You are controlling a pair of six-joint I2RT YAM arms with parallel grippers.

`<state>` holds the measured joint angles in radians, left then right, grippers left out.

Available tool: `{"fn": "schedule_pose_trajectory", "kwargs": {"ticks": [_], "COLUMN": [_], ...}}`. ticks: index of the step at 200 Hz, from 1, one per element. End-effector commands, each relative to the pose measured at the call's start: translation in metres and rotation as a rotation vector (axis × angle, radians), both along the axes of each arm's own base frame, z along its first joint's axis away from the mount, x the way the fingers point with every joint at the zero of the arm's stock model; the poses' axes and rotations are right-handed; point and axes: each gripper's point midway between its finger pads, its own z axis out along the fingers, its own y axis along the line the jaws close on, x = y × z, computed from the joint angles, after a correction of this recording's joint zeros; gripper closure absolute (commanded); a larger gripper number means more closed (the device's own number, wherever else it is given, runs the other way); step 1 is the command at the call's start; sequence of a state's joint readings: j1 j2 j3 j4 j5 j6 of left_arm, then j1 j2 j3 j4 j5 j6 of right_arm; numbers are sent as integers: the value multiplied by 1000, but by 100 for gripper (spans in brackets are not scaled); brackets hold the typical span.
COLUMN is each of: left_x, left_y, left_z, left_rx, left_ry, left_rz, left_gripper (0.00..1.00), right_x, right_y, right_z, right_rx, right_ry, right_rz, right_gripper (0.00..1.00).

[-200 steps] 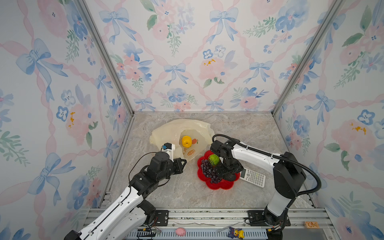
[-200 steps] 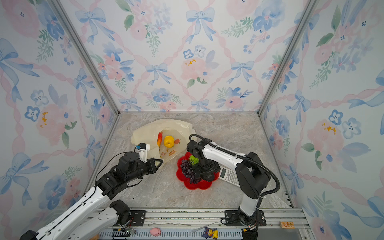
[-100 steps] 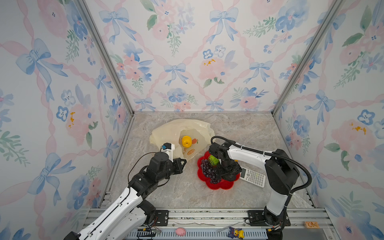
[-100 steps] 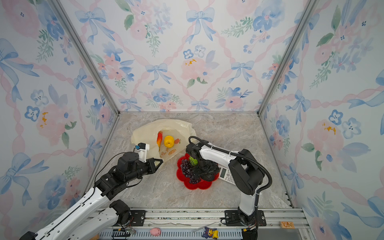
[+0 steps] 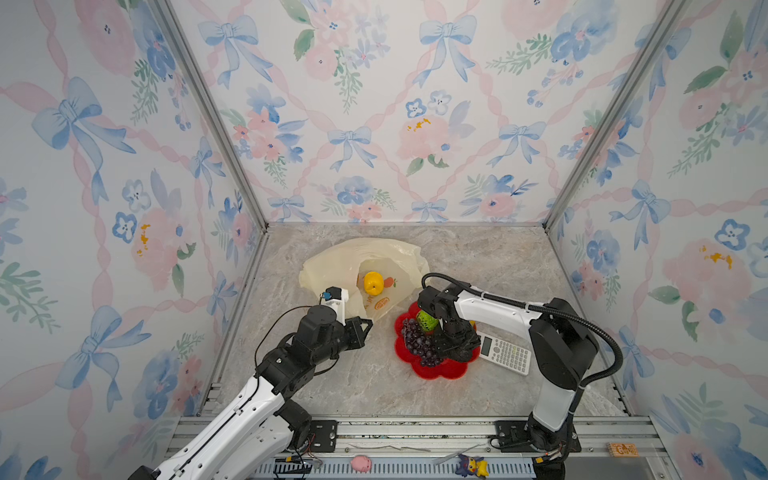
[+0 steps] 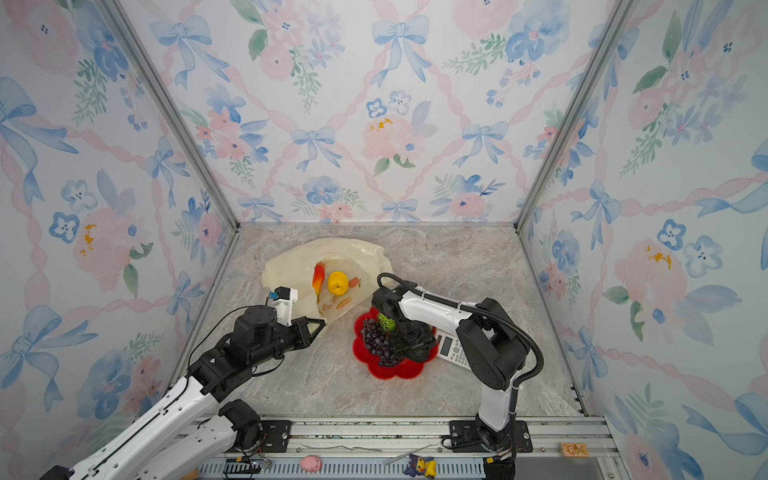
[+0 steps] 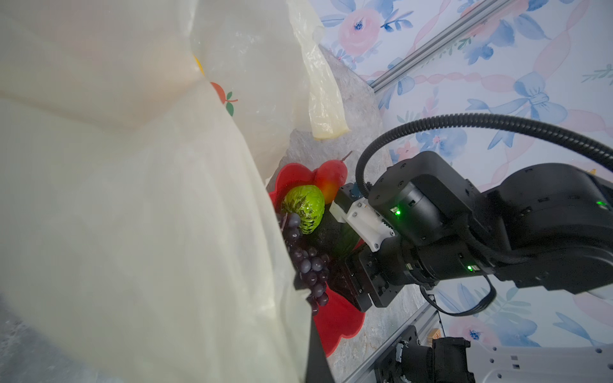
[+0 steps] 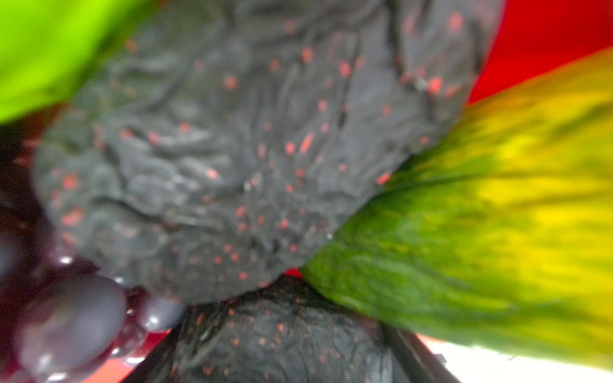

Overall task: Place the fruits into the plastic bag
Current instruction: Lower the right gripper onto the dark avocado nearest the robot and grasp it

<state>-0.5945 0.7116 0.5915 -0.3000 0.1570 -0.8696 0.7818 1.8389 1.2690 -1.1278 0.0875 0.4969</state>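
While left gripper [image 5: 365, 326] pinches plastic bag [image 5: 332, 262] | right gripper [image 5: 451, 347] down among fruits [image 5: 419, 347]

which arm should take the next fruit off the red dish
Right. The right gripper is down in the dish, right at the avocado. The left gripper is shut on the bag, holding its edge up.

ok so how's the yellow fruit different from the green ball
Colour: the yellow fruit is plain yellow, the green ball bright green with dark ridges. Place: the yellow fruit lies inside the plastic bag, while the green ball sits on the red dish beside the grape bunch. Both are small, glossy and roundish.
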Motion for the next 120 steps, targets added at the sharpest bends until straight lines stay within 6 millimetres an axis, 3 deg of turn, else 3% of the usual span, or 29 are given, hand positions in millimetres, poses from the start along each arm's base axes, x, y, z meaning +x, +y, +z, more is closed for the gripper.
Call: {"fn": "schedule_pose_trajectory", "kwargs": {"ticks": [1, 71, 120], "left_x": [1, 0, 0], "left_y": [3, 2, 3], "left_z": [-1, -3, -3], "left_rx": [-16, -26, -30], "left_ry": [2, 14, 12], "left_rz": [20, 27, 29], "left_gripper": [100, 100, 100], "right_x": [-6, -4, 4], "right_y": [-6, -7, 9], "right_z": [3, 38, 75], "right_rx": [-30, 13, 206], "right_ry": [-8, -63, -102], "right_rz": [17, 6, -110], "right_gripper": [29, 30, 30]}}
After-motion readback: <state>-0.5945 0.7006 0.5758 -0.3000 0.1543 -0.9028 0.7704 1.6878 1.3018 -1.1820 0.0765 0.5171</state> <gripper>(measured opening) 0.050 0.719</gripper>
